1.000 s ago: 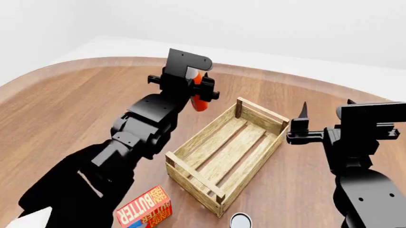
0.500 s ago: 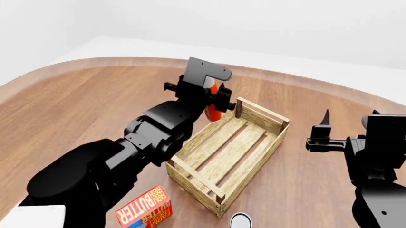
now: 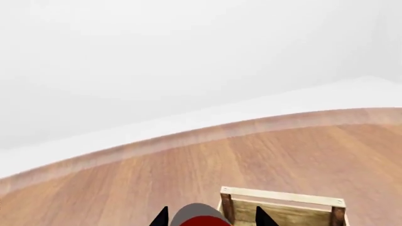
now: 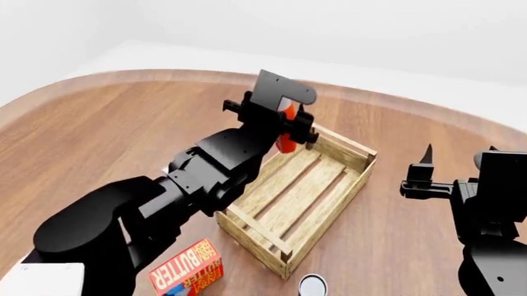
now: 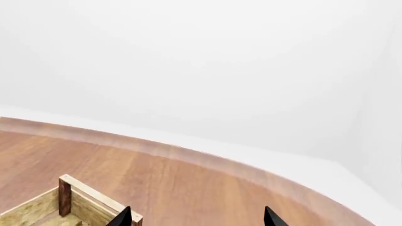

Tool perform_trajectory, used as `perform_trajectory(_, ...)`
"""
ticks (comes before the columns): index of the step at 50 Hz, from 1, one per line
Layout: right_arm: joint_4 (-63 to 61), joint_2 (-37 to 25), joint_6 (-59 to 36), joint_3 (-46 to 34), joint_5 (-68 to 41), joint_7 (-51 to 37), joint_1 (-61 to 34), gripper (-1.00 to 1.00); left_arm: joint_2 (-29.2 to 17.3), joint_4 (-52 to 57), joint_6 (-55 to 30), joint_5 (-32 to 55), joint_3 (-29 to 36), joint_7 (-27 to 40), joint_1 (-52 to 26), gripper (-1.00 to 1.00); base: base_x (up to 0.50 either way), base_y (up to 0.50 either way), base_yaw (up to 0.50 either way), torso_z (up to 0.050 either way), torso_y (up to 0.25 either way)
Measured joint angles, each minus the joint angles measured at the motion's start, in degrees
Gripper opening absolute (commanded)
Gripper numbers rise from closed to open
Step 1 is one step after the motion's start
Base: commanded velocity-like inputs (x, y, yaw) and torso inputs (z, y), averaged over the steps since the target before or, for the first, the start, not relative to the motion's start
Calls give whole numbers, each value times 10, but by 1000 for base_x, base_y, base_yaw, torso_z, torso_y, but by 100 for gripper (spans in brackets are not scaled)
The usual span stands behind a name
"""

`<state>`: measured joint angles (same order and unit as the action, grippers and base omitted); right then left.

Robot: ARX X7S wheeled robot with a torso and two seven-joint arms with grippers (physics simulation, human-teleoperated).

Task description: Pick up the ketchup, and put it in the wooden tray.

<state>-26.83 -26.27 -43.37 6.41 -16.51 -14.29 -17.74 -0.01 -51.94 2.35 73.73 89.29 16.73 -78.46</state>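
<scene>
Ketchup (image 4: 285, 131) mostly hidden — pinched in left hand (image 4: 288, 126) over wooden tray (image 4: 329, 185); right hand (image 4: 424, 166) spread.

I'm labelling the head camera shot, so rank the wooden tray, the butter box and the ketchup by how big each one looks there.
1. wooden tray, by far the largest.
2. butter box, cut off by the frame edge.
3. ketchup, only a sliver showing, mostly hidden behind the left tool holding it, so its true size is unsure.

From my seat the render looks bright and even, lit softly from above with no glare. The counter (image 4: 99, 135) carries only faint, diffuse shadows beside the wooden tray (image 4: 329, 185). Everything stays sharp, edges undistorted; white walls wash out featureless.
</scene>
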Motion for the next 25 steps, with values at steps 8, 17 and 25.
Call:
perform_trajectory(8, -1, 1, 0, 0, 0, -3, 0, 100, 0, 5, 3, -12, 0, 7, -5, -100, 0, 0, 0, 0, -101)
perform_trajectory(17, -1, 1, 0, 0, 0, -6, 0, 100, 0, 8, 2, -15, 0, 12, -10, -100, -1, 0, 0, 2, -127)
perform_trajectory(25, -1, 2, 0, 0, 1, -9, 0, 100, 0, 12, 0, -12, 0, 12, -17, -100, 0, 0, 0, 3, -126)
